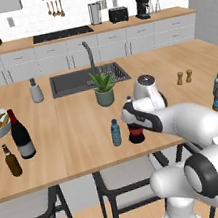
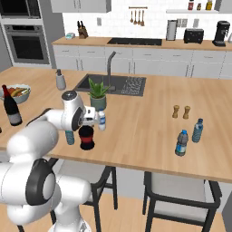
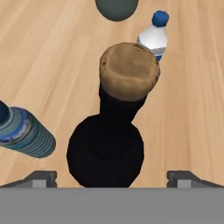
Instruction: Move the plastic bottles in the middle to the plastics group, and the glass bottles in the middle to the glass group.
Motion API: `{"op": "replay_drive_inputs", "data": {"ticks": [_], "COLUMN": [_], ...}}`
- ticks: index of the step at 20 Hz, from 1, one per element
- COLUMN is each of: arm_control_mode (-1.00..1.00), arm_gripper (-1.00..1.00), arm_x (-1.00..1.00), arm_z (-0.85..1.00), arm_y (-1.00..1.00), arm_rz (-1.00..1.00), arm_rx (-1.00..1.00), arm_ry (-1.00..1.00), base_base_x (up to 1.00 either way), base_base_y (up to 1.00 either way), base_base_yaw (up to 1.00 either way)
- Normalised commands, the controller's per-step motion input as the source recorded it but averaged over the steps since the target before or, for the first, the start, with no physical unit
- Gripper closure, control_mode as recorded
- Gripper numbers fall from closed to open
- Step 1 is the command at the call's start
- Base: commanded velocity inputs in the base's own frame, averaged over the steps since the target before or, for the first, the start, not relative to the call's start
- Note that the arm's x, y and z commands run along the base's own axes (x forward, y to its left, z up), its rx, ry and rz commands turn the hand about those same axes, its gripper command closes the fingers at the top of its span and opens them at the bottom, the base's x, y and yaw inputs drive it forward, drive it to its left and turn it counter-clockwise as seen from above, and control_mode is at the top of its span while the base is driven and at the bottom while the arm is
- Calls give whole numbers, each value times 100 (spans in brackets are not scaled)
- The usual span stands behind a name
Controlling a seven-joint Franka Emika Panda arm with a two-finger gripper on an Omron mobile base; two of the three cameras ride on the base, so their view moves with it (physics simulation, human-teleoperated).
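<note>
I see the squat dark glass bottle, bulbous, cork-topped, standing mid wooden surface directly beneath my gripper, jaws spread wide and gripping nothing; a ribbed bluish plastic bottle stands close beside it; a white-labelled bottle and potted plant crowd behind.
</note>
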Motion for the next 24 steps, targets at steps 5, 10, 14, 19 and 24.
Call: {"op": "replay_drive_inputs", "data": {"ticks": [5,10,14,19,24], "arm_control_mode": [-100,-100,-100,-100,-100], "arm_gripper": [-100,-100,-100,-100,-100], "arm_x": [7,17,17,5,0], "arm_z": [-2,-9,-13,-1,0], "arm_y": [0,0,0,4,0], "arm_rz": [0,0,0,0,0], "arm_rx": [0,0,0,0,0], "arm_ry": [-5,-4,-2,0,0], "base_base_x": [0,0,0,0,0], "base_base_y": [0,0,0,0,0], "base_base_yaw": [0,0,0,0,0]}}
